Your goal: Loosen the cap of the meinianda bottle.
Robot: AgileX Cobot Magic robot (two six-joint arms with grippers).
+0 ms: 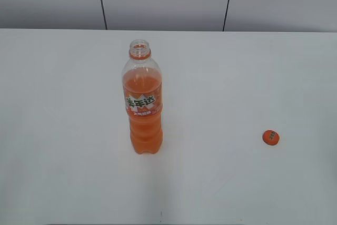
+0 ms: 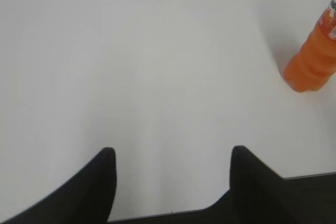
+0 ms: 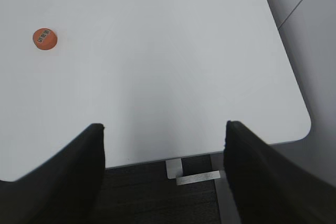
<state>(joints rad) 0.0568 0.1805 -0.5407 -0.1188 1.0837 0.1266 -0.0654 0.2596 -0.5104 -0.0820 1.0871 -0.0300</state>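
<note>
I see 1 white table (image 1: pixel 63 130): on it 1 upright, uncapped bottle (image 1: pixel 142 111) and, well apart, 1 cap (image 1: pixel 270 137).

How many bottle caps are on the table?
1. The orange cap lies flat on the table, off to the right of the open bottle. None seems hidden.

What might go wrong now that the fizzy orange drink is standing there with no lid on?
The clear plastic bottle of orange drink stands upright with its neck open, so a nudge from either arm could likely tip it and spill across the white table. The small round orange cap lies loose, apart from the bottle, and could roll if knocked.
</note>
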